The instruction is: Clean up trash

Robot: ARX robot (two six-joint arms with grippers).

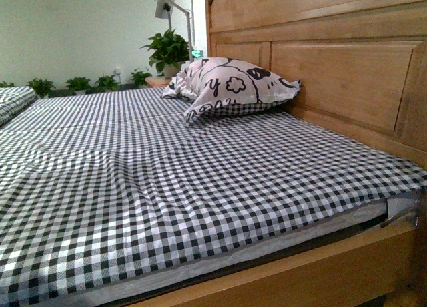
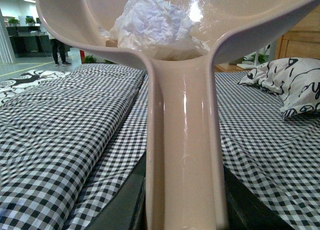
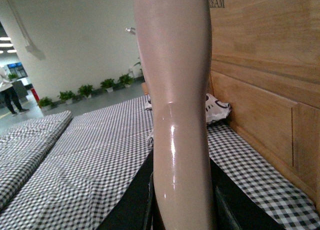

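In the left wrist view my left gripper is shut on the handle of the pink dustpan, held up above the checked bed. A crumpled white wad of trash lies in the dustpan's scoop. In the right wrist view my right gripper is shut on the pink brush handle, which stands up in front of the camera; the brush head is out of view. Neither gripper, the dustpan nor the trash shows in the front view.
A bed with a black-and-white checked sheet fills the front view. A white pillow with black cartoon prints lies by the wooden headboard. Potted plants and a lamp stand behind. A folded checked quilt lies along the foot of the bed.
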